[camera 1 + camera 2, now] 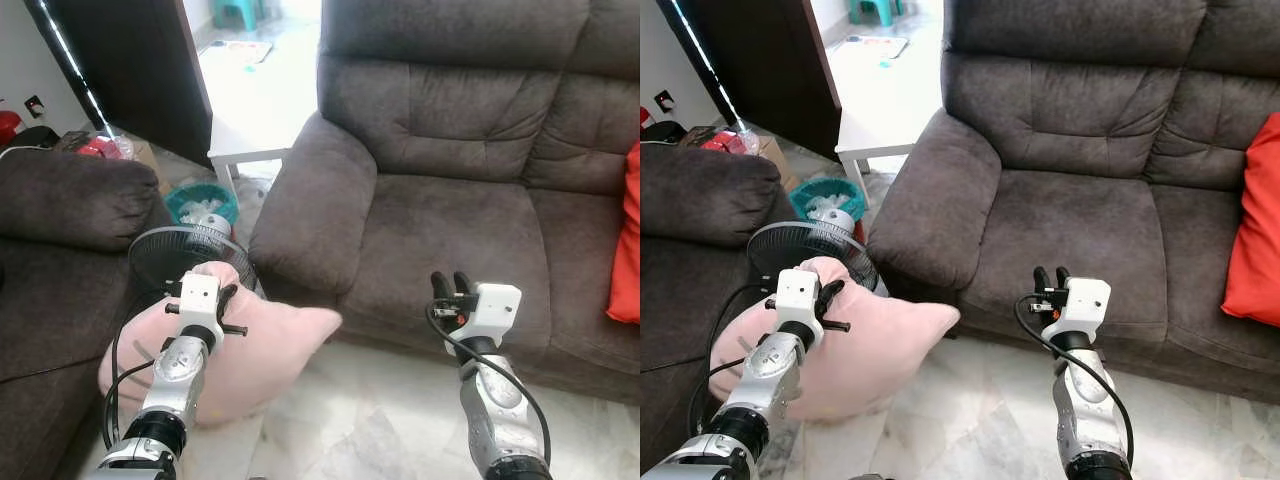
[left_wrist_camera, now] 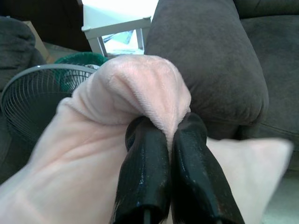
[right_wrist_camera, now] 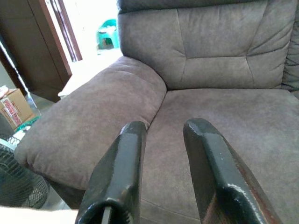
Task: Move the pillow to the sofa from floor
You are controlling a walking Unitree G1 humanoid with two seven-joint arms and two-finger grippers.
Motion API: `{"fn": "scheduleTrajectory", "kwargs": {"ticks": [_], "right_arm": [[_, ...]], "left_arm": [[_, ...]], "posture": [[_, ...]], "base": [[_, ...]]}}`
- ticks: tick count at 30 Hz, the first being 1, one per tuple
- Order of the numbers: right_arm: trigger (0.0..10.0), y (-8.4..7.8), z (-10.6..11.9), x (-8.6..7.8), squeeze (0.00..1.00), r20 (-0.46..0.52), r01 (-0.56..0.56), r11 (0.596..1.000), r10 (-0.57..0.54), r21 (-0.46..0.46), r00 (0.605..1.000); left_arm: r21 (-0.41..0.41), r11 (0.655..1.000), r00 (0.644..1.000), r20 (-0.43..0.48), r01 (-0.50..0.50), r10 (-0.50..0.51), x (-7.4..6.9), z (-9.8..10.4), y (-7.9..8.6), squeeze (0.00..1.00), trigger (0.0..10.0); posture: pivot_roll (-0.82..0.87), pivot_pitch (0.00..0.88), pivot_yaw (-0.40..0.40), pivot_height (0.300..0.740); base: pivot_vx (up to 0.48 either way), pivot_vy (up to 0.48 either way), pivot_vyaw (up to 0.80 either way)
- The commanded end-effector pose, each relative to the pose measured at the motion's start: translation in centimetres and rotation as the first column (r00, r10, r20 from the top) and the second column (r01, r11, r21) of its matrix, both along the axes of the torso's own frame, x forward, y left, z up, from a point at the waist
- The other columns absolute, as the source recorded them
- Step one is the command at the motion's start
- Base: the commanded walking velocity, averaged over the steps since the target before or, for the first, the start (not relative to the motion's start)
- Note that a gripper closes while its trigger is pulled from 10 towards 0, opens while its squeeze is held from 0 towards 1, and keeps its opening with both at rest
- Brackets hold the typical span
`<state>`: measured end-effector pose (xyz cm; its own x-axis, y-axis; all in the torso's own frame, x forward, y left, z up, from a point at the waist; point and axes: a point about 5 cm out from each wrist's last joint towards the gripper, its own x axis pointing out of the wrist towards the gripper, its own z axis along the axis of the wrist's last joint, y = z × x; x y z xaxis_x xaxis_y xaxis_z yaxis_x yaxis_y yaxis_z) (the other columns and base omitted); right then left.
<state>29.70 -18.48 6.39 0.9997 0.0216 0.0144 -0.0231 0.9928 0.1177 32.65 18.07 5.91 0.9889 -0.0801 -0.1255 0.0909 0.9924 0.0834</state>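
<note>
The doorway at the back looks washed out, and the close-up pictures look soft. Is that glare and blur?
Yes: in the left eye view the tiled floor beyond the door is blown out to white; in the left wrist view the white side table glares too, and the near black fingers pinching the pink pillow are soft.

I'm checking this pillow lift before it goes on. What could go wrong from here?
1. The left gripper pinches only a small fold of the pink pillow, so the plush fabric could slip out as it rises.
2. The floor fan sits right beside the pillow; the swing could knock it.
3. The sofa armrest stands between pillow and seat, so a low carry may snag there. The right gripper is open and not helping.
</note>
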Motion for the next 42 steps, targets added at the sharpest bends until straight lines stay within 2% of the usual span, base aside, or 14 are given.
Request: {"fn": "scheduleTrajectory", "kwargs": {"ticks": [1, 4, 8, 12, 16, 20, 27, 29, 30, 31, 34, 36, 38, 42], "right_arm": [[10.0, 0.0, -0.2, 0.0, 0.0, -0.008, -0.001, 1.0, 0.001, 0.001, 1.0], [10.0, 0.0, -0.2, 0.0, 0.0, -0.011, 0.0, 1.0, 0.0, -0.004, 1.0], [10.0, -0.7, -0.8, 0.0, 0.0, -0.086, -0.003, 0.995, -0.005, -0.1, 0.996], [10.0, -1.3, -2.2, -0.3, 0.0, -0.206, -0.097, 0.951, 0.036, -0.294, 0.978], [10.0, -1.7, -2.0, -0.3, 0.0, -0.219, -0.128, 0.941, 0.059, -0.315, 0.974], [10.0, -1.6, -2.4, -0.6, 0.0, -0.289, -0.249, 0.886, 0.139, -0.391, 0.947], [10.0, -0.8, -4.5, -2.3, 0.0, -0.432, -0.418, 0.839, 0.252, -0.349, 0.866], [10.0, -0.7, -5.1, -2.9, 0.0, -0.477, -0.481, 0.786, 0.275, -0.388, 0.835], [10.0, -0.7, -5.8, -3.5, 0.0, -0.534, -0.55, 0.71, 0.285, -0.44, 0.796], [10.0, -0.8, -6.1, -3.6, 0.0, -0.549, -0.564, 0.691, 0.283, -0.453, 0.787], [10.0, -1.0, -6.4, -3.9, 0.0, -0.56, -0.557, 0.713, 0.276, -0.426, 0.781], [10.0, -0.9, -6.7, -4.2, 0.0, -0.582, -0.576, 0.708, 0.284, -0.409, 0.762], [10.0, -0.7, -7.6, -4.9, 0.0, -0.627, -0.624, 0.664, 0.291, -0.411, 0.723], [10.0, -0.6, -7.9, -5.0, 0.0, -0.633, -0.618, 0.672, 0.28, -0.407, 0.721]], "left_arm": [[0.018, 1.0, 0.994, 0.106, 0.017, -0.018, 0.8, 2.1, -0.1, 0.0, 10.0], [0.006, 0.999, 0.992, 0.115, 0.052, -0.052, 0.9, 2.3, -0.7, 0.0, 10.0], [-0.014, 0.985, 0.976, 0.143, 0.169, -0.166, 0.6, 2.9, -2.1, 0.0, 10.0], [0.011, 0.973, 0.961, 0.157, 0.231, -0.229, 0.5, 3.4, -2.6, 0.0, 10.0], [0.021, 0.966, 0.952, 0.166, 0.257, -0.257, 0.7, 3.9, -3.0, 0.0, 10.0], [0.028, 0.951, 0.936, 0.176, 0.306, -0.307, 1.0, 4.5, -4.0, 0.0, 10.0], [0.08, 0.915, 0.896, 0.184, 0.395, -0.403, 0.8, 4.8, -5.3, 0.0, 10.0], [0.077, 0.913, 0.893, 0.186, 0.402, -0.409, 0.8, 4.9, -5.5, 0.0, 10.0], [0.082, 0.906, 0.886, 0.189, 0.415, -0.423, 0.8, 5.0, -5.7, 0.0, 10.0], [0.083, 0.904, 0.884, 0.19, 0.419, -0.427, 0.8, 5.1, -5.7, 0.0, 10.0], [0.097, 0.887, 0.866, 0.19, 0.452, -0.462, 0.7, 5.3, -6.1, 0.0, 10.0], [0.107, 0.876, 0.852, 0.202, 0.47, -0.482, 0.5, 5.6, -6.3, 0.0, 10.0], [0.114, 0.865, 0.84, 0.207, 0.488, -0.502, 0.5, 5.8, -6.4, 0.0, 10.0], [0.127, 0.85, 0.827, 0.199, 0.511, -0.526, 0.4, 5.8, -6.6, 0.0, 10.0]], "posture": [[0.06, 0.039, 0.018, 0.74], [0.06, 0.037, 0.018, 0.74], [0.06, 0.031, 0.015, 0.74], [0.06, 0.028, 0.01, 0.74], [0.05, 0.031, 0.01, 0.74], [0.03, 0.035, 0.014, 0.74], [0.03, 0.04, 0.012, 0.74], [0.03, 0.041, 0.011, 0.74], [0.03, 0.043, 0.012, 0.74], [0.02, 0.043, 0.011, 0.74], [0.03, 0.043, 0.011, 0.74], [0.03, 0.041, 0.009, 0.74], [0.03, 0.038, 0.006, 0.74], [0.03, 0.037, 0.005, 0.74]], "base": [[0.0, 0.0, 0.0], [0.0, 0.0, 0.0], [0.0, 0.0, 0.0], [0.0, 0.0, 0.0], [0.0, 0.0, 0.0], [0.0, 0.0, 0.0], [0.0, 0.0, 0.0], [0.0, 0.0, 0.0], [0.0, 0.0, 0.0], [0.0, 0.0, 0.0], [0.0, 0.0, 0.0], [0.0, 0.0, 0.0], [0.0, 0.0, 0.0], [0.0, 0.0, 0.0]]}}
